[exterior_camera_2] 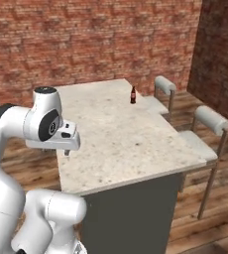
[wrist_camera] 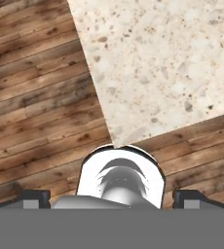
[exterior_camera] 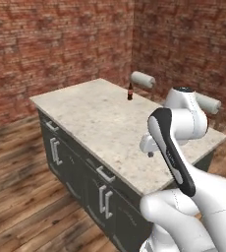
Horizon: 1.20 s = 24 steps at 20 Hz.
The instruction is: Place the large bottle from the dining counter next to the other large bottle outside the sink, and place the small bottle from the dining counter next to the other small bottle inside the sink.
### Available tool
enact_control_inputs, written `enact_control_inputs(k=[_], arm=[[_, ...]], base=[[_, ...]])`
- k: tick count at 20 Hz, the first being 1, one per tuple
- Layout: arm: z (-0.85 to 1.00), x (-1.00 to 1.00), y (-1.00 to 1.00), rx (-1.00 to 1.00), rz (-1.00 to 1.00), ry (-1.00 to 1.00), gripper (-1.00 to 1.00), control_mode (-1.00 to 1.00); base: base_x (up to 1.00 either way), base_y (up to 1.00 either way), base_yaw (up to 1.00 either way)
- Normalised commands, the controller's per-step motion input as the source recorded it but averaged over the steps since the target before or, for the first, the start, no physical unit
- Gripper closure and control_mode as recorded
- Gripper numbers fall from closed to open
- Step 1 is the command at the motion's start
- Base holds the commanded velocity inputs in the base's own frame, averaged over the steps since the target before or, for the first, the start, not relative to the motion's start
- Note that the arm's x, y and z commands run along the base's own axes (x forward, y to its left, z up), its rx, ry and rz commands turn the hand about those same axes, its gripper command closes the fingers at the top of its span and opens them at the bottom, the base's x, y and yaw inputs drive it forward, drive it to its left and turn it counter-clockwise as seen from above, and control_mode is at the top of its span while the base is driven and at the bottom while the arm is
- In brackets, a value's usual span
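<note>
A short dark brown small bottle (exterior_camera: 130, 92) (exterior_camera_2: 133, 95) with a red label stands upright near the far edge of the dining counter (exterior_camera: 100, 118) (exterior_camera_2: 121, 134), a beige speckled top on a dark base. My gripper (exterior_camera: 150, 151) (exterior_camera_2: 66, 149) hangs over the counter's near end, far from the bottle and pointing down. In the hand view the gripper (wrist_camera: 111, 197) is open, its fingertips (wrist_camera: 36, 197) wide apart with nothing between them, above a corner of the counter (wrist_camera: 167, 58) and the wood floor. The large bottles, the other small bottle and the sink are out of view.
Two stools with grey padded backs (exterior_camera_2: 165, 83) (exterior_camera_2: 212, 119) stand along the counter's far side, near the bottle. Cabinet doors with metal handles (exterior_camera: 54, 150) line the counter's left face. Brick walls (exterior_camera: 61, 39) close the room behind; wood floor (exterior_camera: 16, 187) surrounds the island.
</note>
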Motion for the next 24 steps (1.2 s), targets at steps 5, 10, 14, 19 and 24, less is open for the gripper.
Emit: enact_control_inputs(k=[5,10,14,19,24], arm=[[0.0,0.0,0.0,0.0,0.0,0.0,-1.0,1.0],[0.0,0.0,0.0,0.0,0.0,0.0,-1.0,1.0],[0.0,0.0,0.0,0.0,0.0,0.0,-1.0,1.0],[0.0,0.0,0.0,0.0,0.0,0.0,-1.0,1.0],[0.0,0.0,0.0,0.0,0.0,0.0,-1.0,1.0]], base=[[0.04,-0.99,0.31],[0.06,-0.91,0.34],[0.07,-0.92,0.4],[-0.13,-1.0,0.4],[-0.38,-1.0,0.38]])
